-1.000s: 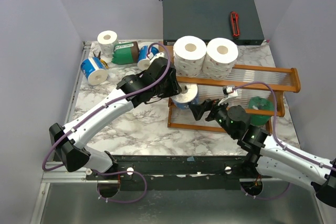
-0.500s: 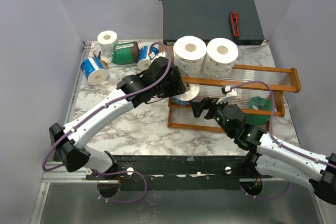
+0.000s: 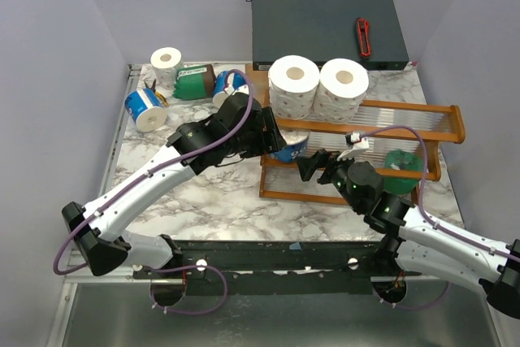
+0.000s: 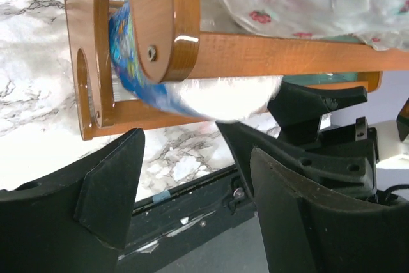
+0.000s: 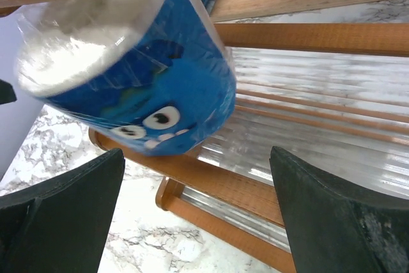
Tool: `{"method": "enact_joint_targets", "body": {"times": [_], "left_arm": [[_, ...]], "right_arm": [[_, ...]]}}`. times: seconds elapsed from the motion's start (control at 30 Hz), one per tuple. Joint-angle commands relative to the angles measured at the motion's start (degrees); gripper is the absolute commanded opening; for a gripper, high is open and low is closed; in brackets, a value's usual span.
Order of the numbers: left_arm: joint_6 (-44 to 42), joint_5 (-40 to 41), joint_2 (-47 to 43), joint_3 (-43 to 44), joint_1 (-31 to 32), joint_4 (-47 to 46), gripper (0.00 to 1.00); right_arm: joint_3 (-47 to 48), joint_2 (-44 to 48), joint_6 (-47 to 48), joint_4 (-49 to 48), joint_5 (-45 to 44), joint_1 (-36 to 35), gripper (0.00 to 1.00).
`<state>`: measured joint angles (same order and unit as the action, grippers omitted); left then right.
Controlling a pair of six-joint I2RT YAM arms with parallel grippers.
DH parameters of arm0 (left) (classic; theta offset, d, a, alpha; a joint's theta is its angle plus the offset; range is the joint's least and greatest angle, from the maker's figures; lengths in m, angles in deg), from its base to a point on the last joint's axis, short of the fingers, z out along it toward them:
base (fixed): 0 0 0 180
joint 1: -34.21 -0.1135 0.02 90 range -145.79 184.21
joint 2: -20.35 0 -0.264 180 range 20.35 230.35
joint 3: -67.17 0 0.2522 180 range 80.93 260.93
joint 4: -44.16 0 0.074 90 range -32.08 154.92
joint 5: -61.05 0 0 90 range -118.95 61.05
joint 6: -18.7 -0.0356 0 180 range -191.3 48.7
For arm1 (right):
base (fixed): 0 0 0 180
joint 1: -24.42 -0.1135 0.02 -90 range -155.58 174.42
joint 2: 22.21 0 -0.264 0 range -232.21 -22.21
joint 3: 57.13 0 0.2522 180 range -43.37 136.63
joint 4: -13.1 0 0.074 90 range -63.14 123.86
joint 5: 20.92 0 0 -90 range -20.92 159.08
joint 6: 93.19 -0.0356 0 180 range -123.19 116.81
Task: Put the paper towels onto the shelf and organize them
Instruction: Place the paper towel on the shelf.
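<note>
The shelf (image 3: 445, 111) stands right of centre, with two white paper towels (image 3: 293, 83) on its top tier and a green roll (image 3: 404, 166) low at the right. A blue-wrapped roll (image 3: 286, 147) lies tilted on the middle tier at the left end, also seen in the right wrist view (image 5: 140, 75) and behind the frame in the left wrist view (image 4: 131, 68). My left gripper (image 3: 274, 132) (image 4: 195, 158) is open just left of that roll, with nothing between its fingers. The right gripper (image 3: 313, 165) (image 5: 195, 158) is open in front of the roll, below it.
Loose rolls lie at the back left: a white one (image 3: 166, 61), a green one (image 3: 193, 81) and two blue ones (image 3: 227, 85) (image 3: 145, 109). A dark grey box (image 3: 329, 28) with a red-handled tool (image 3: 363, 36) sits behind the shelf.
My left gripper has opened and let go of the blue roll, which now rests deeper on the shelf's middle tier. The right gripper stayed open and barely moved.
</note>
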<state>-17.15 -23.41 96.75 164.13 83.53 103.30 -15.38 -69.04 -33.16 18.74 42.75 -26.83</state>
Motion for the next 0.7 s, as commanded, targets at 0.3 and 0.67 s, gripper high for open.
{"method": "enact_joint_targets", "body": {"times": [0.3, 0.67], "left_arm": [[-2.14, 3.15, -16.44, -11.74, 0.43, 0.22, 0.70], [0.34, 13.64, -40.02, -34.00, -4.51, -4.43, 0.68]], "right_arm": [[0.76, 3.42, 3.34, -1.55, 5.64, 0.44, 0.98], [2.57, -3.51, 4.10, -3.84, 1.93, 0.44, 0.91]]}}
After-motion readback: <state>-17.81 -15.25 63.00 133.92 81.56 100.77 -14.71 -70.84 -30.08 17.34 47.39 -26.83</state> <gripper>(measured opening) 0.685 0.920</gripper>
